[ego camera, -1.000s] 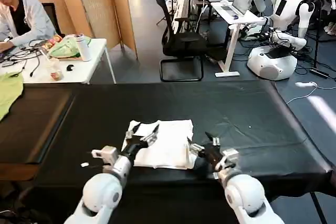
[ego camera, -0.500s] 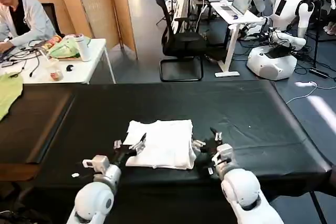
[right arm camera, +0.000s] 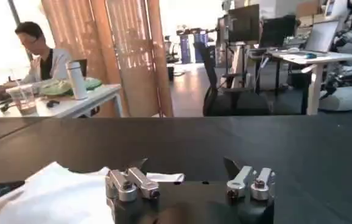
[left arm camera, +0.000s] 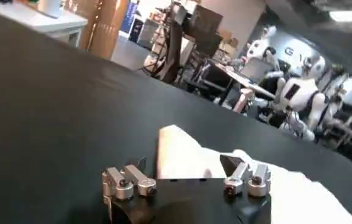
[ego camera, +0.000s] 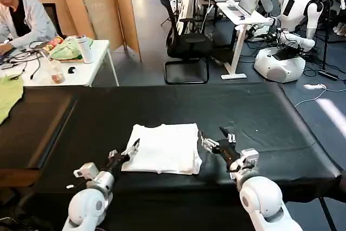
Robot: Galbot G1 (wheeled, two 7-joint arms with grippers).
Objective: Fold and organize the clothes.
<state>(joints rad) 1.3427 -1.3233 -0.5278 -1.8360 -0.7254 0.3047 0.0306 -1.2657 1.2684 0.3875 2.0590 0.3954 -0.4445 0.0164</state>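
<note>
T-shirt (ego camera: 164,148) folded on desk (ego camera: 259,117); left pincer (ego camera: 131,147) and right pincer (ego camera: 215,140), both wide and empty, could snag edges, undoing fold.

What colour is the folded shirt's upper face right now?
Plain white, no print showing on the T-shirt; clearest in the head view.

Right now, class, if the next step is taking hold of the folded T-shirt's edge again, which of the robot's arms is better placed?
Probably the left. The left gripper is open at the white T-shirt's near-left corner, while the right gripper, also open, stands slightly off its right edge on the black table.
</note>
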